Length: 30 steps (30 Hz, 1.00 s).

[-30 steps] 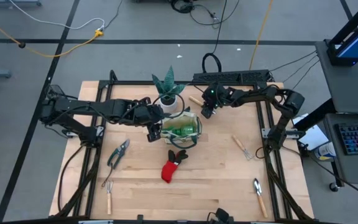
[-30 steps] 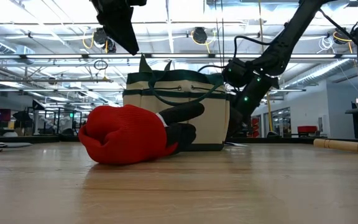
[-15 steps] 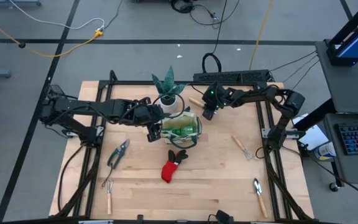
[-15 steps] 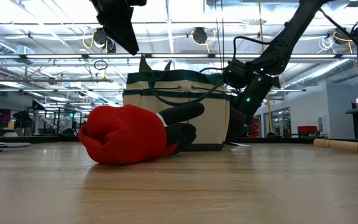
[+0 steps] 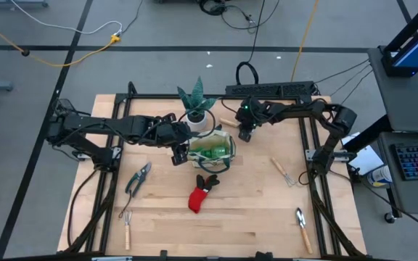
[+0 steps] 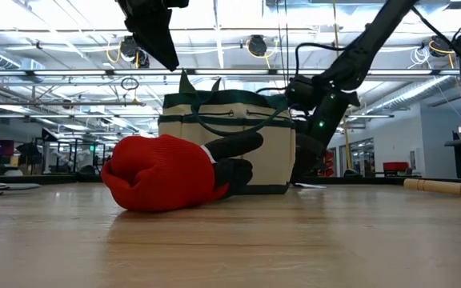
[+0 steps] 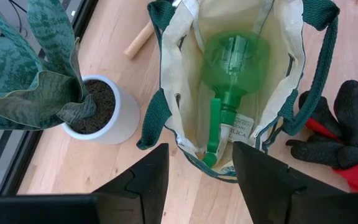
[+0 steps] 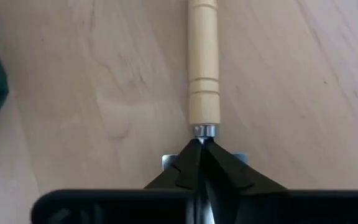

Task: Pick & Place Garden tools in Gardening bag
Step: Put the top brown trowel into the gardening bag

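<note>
Trowel (image 8: pixel 203 68) apparently in right hand (image 8: pixel 201 144)

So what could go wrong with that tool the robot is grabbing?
The right gripper pinches the wooden-handled tool only at its metal neck, so it might tilt or slip. The plant stands right beside the bag, so it could get bumped. The spray bottle already fills much of the bag.
</note>
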Available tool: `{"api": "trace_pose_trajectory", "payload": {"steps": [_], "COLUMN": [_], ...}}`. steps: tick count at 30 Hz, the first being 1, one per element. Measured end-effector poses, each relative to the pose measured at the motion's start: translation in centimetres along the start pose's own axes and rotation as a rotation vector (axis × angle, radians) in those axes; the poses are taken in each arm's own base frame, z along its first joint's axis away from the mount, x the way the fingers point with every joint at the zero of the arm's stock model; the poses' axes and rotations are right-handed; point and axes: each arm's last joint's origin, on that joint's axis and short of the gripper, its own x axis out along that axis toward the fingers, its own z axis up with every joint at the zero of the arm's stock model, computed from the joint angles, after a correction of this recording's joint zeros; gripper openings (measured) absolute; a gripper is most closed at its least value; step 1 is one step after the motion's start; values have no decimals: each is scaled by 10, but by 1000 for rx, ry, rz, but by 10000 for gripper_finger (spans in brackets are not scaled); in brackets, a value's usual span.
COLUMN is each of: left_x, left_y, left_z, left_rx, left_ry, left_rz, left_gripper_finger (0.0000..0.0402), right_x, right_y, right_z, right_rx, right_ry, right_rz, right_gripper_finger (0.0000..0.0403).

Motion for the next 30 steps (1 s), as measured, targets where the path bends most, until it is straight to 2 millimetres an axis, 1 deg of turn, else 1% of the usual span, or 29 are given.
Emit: {"api": "trace_pose_trajectory", "payload": {"steps": [3,6,10,14,19,21,25,30], "left_x": [0,0,0,0,0,0,0,0], "left_y": [0,0,0,0,0,0,0,0], "left_z": [0,0,0,0,0,0,0,0], "left_rx": [0,0,-5,-5,-1,1,1,-1], "left_ry": [0,0,2,2,2,2,2,2], "left_rz": [0,0,-10,-11,-11,-11,-11,-11], "left_gripper_finger": [184,184,184,184,184,184,184,184], "right_x": [1,1,-5,-14,-27,-31,-38,-39], "right_y": [7,13,21,29,37,39,38,37], "right_z": [3,8,10,6,2,5,16,24], "right_rx": [-27,-53,-83,-91,-98,-107,-96,-102], "right_ry": [-12,-49,-66,-21,19,-13,-117,-196], "right_rz": [7,6,17,37,49,23,-96,-102], "right_gripper_finger": [1,14,60,113,153,162,167,165]}}
